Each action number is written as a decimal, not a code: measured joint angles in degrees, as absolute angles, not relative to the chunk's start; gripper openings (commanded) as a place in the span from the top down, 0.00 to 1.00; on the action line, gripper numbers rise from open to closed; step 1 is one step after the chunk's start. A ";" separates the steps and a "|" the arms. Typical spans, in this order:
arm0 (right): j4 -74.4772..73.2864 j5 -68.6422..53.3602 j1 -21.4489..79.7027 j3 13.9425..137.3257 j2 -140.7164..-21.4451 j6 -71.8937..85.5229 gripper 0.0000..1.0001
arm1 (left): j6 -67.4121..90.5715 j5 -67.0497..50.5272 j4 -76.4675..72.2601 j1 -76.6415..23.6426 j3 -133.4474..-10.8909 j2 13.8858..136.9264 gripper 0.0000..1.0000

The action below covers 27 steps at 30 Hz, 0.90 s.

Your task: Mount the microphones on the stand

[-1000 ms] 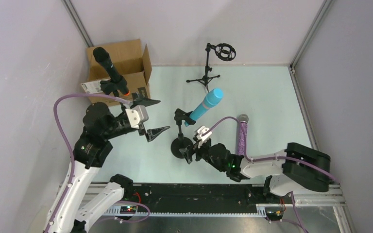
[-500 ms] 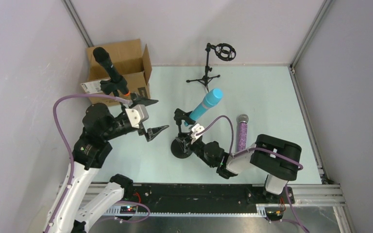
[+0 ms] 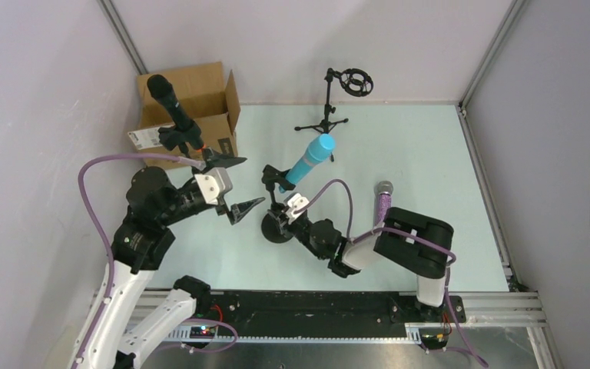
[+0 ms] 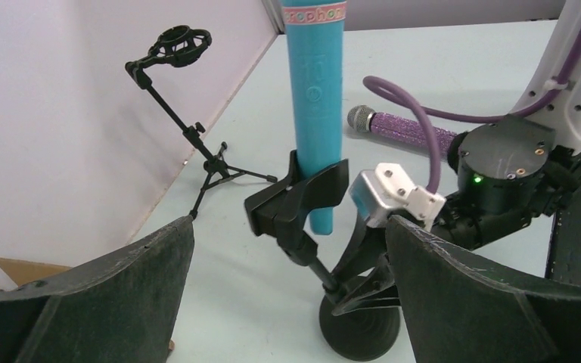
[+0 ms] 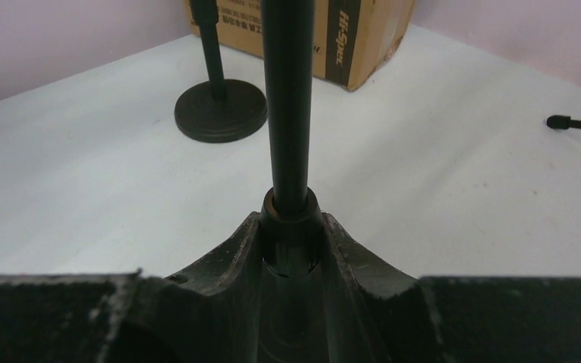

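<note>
Squeezing the middle stand's pole (image 5: pixel 287 113) low down, the right gripper (image 5: pixel 291 231) could tip it over if it pulls hard, and the turquoise microphone (image 3: pixel 309 159) leaning in its clip (image 4: pixel 299 200), mid-picture, might slip out; the left gripper (image 3: pixel 240 183) hangs wide open, holding nothing.

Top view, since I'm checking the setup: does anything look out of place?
Yes. The purple microphone lies flat on the table, in no holder, while the tripod stand at the back stands empty. The turquoise microphone is clipped in at a slant on the round-base stand, whose pole the right gripper clamps.
</note>
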<state>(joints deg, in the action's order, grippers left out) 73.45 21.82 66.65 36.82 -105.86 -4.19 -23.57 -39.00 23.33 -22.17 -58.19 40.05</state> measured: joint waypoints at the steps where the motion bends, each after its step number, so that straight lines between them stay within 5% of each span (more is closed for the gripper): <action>1: 73.41 21.52 66.32 38.04 -106.74 -4.71 1.00 | -23.59 -38.89 23.33 -22.17 -58.19 39.99 0.00; 27: 56.40 13.02 53.12 72.95 -125.84 -2.59 1.00 | -23.88 -37.10 23.73 -17.98 -58.08 40.12 0.00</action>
